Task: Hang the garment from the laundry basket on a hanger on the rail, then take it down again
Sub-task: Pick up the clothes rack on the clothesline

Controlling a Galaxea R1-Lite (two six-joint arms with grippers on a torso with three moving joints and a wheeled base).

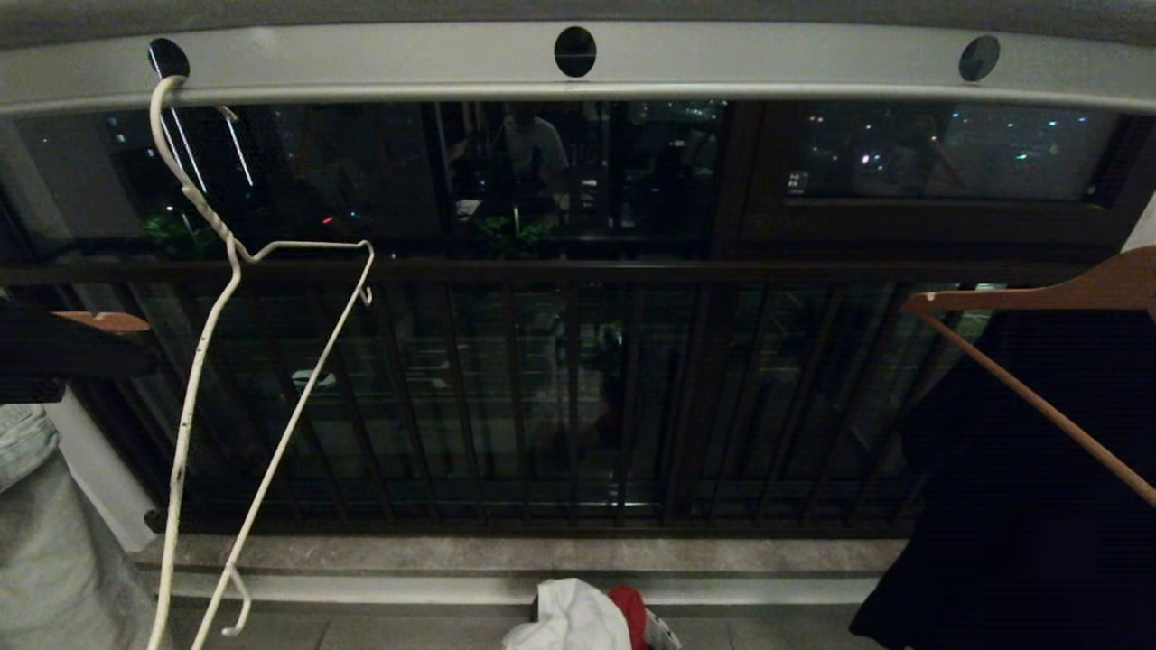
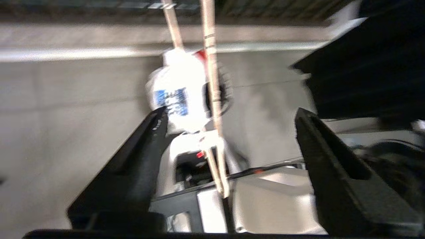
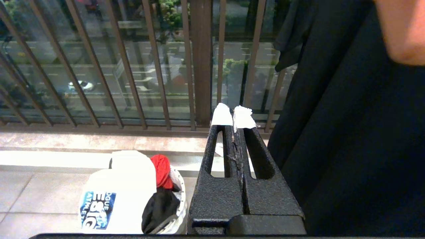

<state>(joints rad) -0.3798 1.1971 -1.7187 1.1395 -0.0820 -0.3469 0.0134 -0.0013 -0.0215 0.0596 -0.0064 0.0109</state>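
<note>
The white wire hanger (image 1: 212,361) hangs empty, its hook through the leftmost hole of the rail (image 1: 361,63), its frame skewed and dangling toward the floor. The garment (image 3: 114,196), white with a blue chest graphic, is heaped in the laundry basket (image 3: 177,202) on the tiled floor near the balustrade (image 1: 569,397), alongside red and black cloth. The left gripper (image 2: 229,132) is well to the left of the basket with its jaws wide apart, holding nothing; the hanger's wires cross between them. The right gripper (image 3: 232,114) is beside the basket, its jaws pressed together and empty. A black garment (image 1: 1039,478) on a wooden hanger (image 1: 1039,298) hangs to the right.
</note>
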